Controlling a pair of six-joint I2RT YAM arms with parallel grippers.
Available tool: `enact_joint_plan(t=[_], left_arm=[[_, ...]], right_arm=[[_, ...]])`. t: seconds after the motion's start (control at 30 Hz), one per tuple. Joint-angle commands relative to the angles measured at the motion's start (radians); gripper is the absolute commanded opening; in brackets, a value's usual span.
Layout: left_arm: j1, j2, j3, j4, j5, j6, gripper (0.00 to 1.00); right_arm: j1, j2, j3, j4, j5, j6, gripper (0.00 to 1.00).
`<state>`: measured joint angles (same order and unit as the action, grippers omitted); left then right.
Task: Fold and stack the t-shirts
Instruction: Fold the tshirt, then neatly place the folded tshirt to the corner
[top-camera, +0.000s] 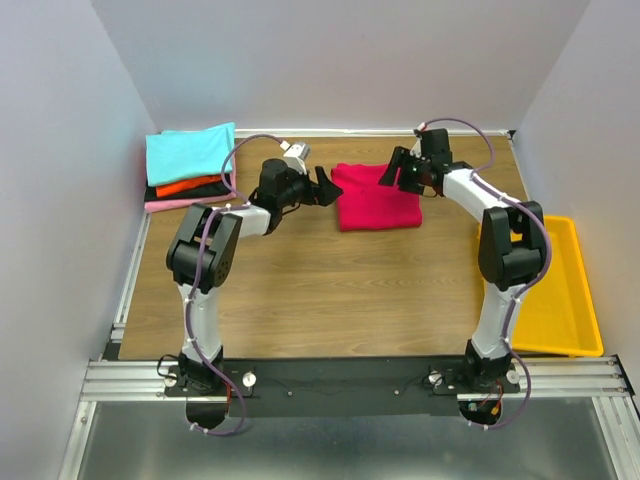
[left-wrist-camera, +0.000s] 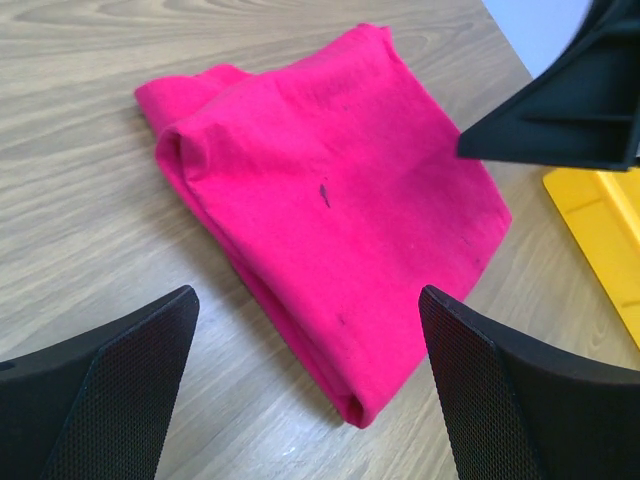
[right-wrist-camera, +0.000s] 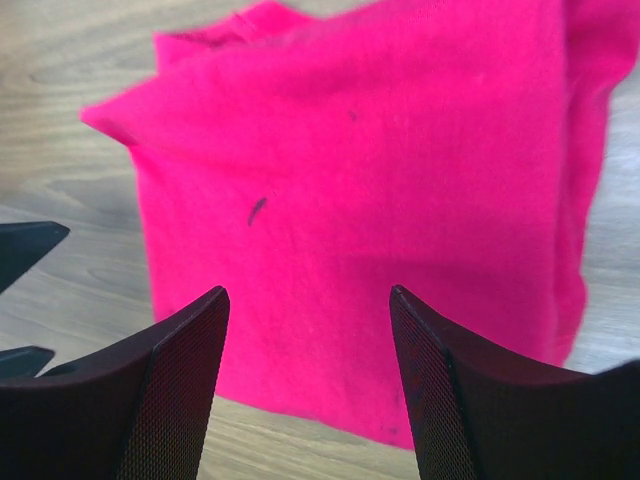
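Note:
A crimson t-shirt (top-camera: 375, 200) lies folded into a rectangle on the wooden table, toward the back centre. My left gripper (top-camera: 325, 187) hovers at its left edge, open, with the cloth's near corner (left-wrist-camera: 330, 200) below and ahead of its fingers and nothing between them. My right gripper (top-camera: 398, 172) hangs over the shirt's far right corner, also open and holding nothing; the cloth (right-wrist-camera: 370, 170) fills its view. A stack of folded t-shirts (top-camera: 190, 165) sits at the back left, cyan on top, then orange-red, black and pink.
A yellow plastic bin (top-camera: 555, 290) stands along the table's right edge and shows in the left wrist view (left-wrist-camera: 600, 230). White walls close in the back and both sides. Bare wood (top-camera: 330, 290) lies between the shirt and the arm bases.

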<state>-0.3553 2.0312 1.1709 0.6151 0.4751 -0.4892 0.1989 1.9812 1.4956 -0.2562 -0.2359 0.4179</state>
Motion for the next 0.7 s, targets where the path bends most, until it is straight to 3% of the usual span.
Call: enact_joint_plan(t=[0.0,0.33,0.67], left_arm=[[-0.004,0.053,0.021,0.051,0.056,-0.026,0.98],[-0.011,0.05,-0.031,0.014,-0.013,-0.035,0.98],[-0.027,-0.019,-0.172,0.014,-0.081,-0.032,0.99]], right_arm=[[0.008,0.051,-0.021,0.028,-0.042,-0.007,0.72],[0.017,0.136,-0.075,0.028,-0.014,-0.007,0.72],[0.086,0.062,-0.261,0.029,0.084,0.01,0.72]])
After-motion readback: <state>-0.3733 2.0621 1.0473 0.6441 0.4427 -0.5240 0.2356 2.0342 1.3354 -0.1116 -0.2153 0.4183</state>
